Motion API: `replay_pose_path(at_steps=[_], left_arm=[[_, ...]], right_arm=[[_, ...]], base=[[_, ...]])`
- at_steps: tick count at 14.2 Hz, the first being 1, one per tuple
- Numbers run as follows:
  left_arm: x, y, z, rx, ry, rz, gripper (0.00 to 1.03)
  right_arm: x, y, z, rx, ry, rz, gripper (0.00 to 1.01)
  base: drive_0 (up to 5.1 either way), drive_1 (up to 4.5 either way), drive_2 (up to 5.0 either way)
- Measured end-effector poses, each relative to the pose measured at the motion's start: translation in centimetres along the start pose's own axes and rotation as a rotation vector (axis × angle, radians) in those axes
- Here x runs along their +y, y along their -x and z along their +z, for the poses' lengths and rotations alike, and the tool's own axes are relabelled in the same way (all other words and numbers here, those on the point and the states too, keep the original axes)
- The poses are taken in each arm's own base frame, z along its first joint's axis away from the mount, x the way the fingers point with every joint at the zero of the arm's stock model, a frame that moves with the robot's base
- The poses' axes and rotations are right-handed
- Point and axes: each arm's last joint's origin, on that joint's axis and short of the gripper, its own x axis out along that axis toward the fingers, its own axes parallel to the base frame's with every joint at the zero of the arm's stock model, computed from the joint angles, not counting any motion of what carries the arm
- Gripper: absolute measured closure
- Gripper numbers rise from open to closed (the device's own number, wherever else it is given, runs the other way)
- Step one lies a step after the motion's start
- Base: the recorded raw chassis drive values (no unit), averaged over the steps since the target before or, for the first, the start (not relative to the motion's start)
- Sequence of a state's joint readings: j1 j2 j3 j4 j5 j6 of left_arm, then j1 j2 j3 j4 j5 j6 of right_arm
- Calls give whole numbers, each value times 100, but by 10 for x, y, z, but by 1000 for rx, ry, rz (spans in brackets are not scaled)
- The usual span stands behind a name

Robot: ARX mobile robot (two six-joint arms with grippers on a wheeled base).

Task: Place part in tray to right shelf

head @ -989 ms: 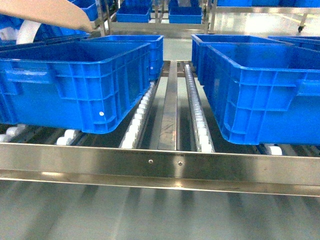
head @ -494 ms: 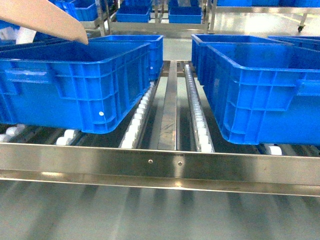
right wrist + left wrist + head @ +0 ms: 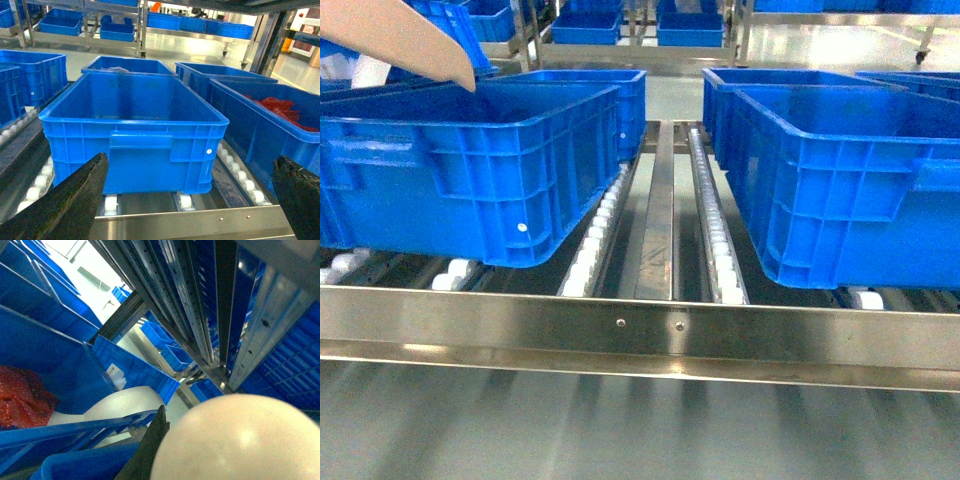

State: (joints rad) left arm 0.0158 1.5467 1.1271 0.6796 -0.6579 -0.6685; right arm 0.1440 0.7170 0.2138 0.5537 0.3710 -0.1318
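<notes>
My part has tilted down at upper left over the left crate. Part visible at the left gripper. Left gripper nearly closed, holding the part; right gripper wide open, empty, facing the shelf.

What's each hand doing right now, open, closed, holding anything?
Left hand: one dark finger shows beside the beige part; nearly closed, holding it.
Right hand: open, fingers spread wide, holding nothing, facing a blue crate.

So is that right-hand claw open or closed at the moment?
Open. In the right wrist view the right gripper has its two dark fingers spread to opposite edges of the picture, with nothing between them but the blue crate beyond.
</notes>
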Motion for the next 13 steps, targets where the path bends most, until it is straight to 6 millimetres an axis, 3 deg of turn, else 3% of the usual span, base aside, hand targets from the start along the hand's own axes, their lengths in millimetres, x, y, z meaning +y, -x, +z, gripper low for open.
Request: replay_pose_path(at_steps=[2,4,5,6,7,8,9,11,13], left_arm=[[14,17,29,-6,114,-6,91],[37,51,65,-76,203,-12,91],[51,63,87,-56,150,33,91],[57,70,106,147,-75,-72,91],[67,90,95,327,-297,-232,91],[80,113,69,475,-468,-449,91],[96,128,44,553,-583,-556,91],[119,145,36,499,-680,-514,91],[121,149,37,479,-691,-523,91]], right_arm=[[0,0,0,0,0,0,3],[0,0,-1,7,-6,12,4],[-4,3,-4,47,-36,118,16],[-8,6,-8,35,-73,195,29],[-14,9,-12,24,-89,215,42],[-14,14,-17,31,-99,219,55],[-14,18,-25,42,-100,231,69],[-15,23,-28,35,-103,229,92],[-15,25,-29,32,-103,230,97]], base=[[0,0,0],[0,0,0],[0,0,0],[0,0,0],[0,0,0],[0,0,0],[0,0,0],[0,0,0],[0,0,0]])
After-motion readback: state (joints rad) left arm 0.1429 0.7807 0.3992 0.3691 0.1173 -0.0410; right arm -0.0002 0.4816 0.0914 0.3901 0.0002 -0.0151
